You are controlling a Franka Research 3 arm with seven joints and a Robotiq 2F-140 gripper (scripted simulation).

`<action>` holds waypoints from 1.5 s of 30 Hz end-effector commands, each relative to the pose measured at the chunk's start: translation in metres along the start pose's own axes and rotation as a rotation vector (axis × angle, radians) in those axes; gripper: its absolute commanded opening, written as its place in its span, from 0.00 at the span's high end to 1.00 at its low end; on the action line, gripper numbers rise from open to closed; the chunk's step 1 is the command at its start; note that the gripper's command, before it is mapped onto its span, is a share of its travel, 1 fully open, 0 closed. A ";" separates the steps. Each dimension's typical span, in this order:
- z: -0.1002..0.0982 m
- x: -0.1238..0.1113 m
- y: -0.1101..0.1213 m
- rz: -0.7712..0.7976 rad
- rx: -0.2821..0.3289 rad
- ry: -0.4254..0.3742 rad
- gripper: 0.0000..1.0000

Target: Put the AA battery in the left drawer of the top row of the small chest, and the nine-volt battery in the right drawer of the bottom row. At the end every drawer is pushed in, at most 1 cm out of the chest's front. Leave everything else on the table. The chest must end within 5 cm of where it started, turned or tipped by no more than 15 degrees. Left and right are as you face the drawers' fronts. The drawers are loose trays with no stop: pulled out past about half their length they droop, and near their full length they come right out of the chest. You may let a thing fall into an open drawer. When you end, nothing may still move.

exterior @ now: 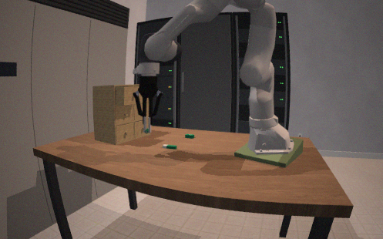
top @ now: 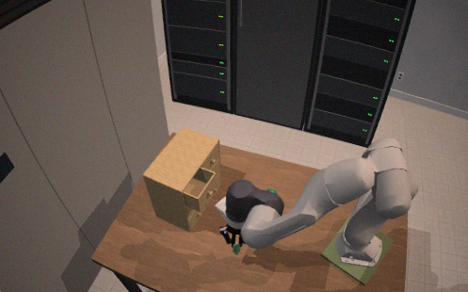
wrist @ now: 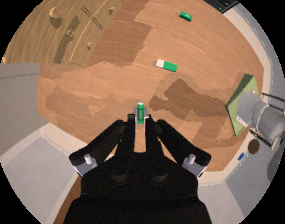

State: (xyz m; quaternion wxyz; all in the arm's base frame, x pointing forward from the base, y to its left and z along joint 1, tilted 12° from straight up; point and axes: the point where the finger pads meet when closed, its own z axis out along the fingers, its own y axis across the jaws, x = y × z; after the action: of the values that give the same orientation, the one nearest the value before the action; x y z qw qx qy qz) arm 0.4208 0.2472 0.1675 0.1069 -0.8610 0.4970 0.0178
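Gripper (exterior: 147, 124) fingers are pinched on the AA battery (wrist: 140, 111), held level above the table (exterior: 218, 181) before the chest (top: 172, 162); one top-row drawer (top: 200, 185) is pulled out; the nine-volt battery (exterior: 189, 136) is left lying on the table.
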 end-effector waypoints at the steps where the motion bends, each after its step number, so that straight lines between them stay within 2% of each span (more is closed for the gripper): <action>1: 0.002 -0.003 0.008 -0.018 -0.024 -0.012 0.94; 7: 0.002 -0.002 0.008 -0.006 -0.024 -0.012 0.94; 9: 0.002 0.003 0.008 0.064 -0.025 -0.011 0.94; 11: 0.002 0.014 0.008 0.220 -0.026 -0.008 0.94; 13: 0.002 0.014 0.008 0.220 -0.026 -0.008 0.94; 14: 0.003 0.022 0.008 0.330 -0.027 -0.006 0.94; 18: 0.003 0.022 0.008 0.330 -0.027 -0.006 0.94; 19: 0.003 0.031 0.009 0.459 -0.028 -0.004 0.94; 23: 0.003 0.031 0.009 0.459 -0.028 -0.004 0.94; 24: 0.003 0.042 0.009 0.599 -0.028 -0.002 0.94; 30: 0.003 0.042 0.009 0.604 -0.028 -0.002 0.94; 31: 0.003 0.053 0.010 0.761 -0.029 0.001 0.94; 36: 0.003 0.053 0.010 0.761 -0.029 0.001 0.94; 37: 0.003 0.065 0.011 0.906 -0.029 0.003 0.94; 42: 0.003 0.065 0.011 0.924 -0.029 0.003 0.94; 43: 0.003 0.077 0.013 1.060 -0.029 0.005 0.94; 45: 0.003 0.077 0.013 1.090 -0.029 0.006 0.94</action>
State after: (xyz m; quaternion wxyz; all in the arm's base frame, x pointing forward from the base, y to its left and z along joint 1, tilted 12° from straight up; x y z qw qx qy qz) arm 0.4469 0.1791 0.1517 0.0766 -0.5724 0.8138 0.0651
